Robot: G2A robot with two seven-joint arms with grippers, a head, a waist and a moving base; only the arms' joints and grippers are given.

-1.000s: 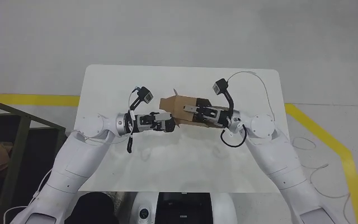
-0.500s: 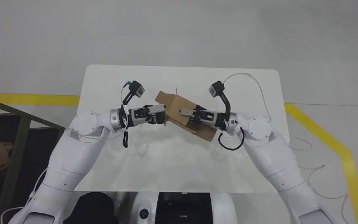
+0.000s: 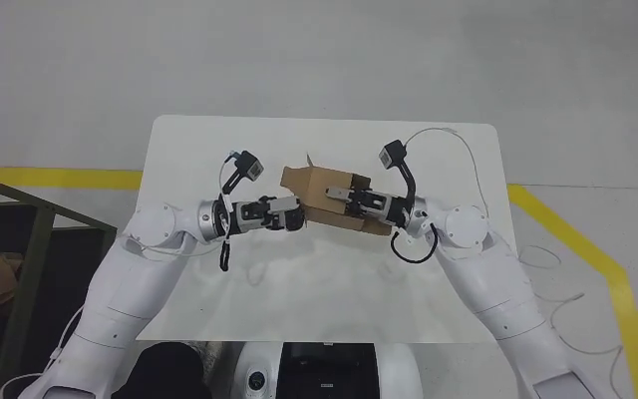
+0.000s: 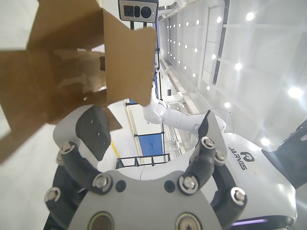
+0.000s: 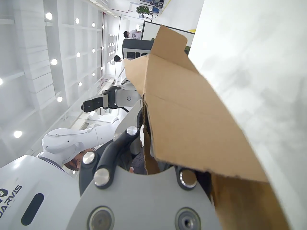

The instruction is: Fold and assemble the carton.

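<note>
The top camera sat on the robot above its arms and looked straight down on the white table, far enough off to take in both arms and the carton between them. The left wrist camera rode just behind the left gripper, looking along its fingers into the carton's open end close by. The right wrist camera sat the same way behind the right gripper, hard against the carton's side. All three views shared the carton; each wrist view also caught the other arm's camera.
</note>
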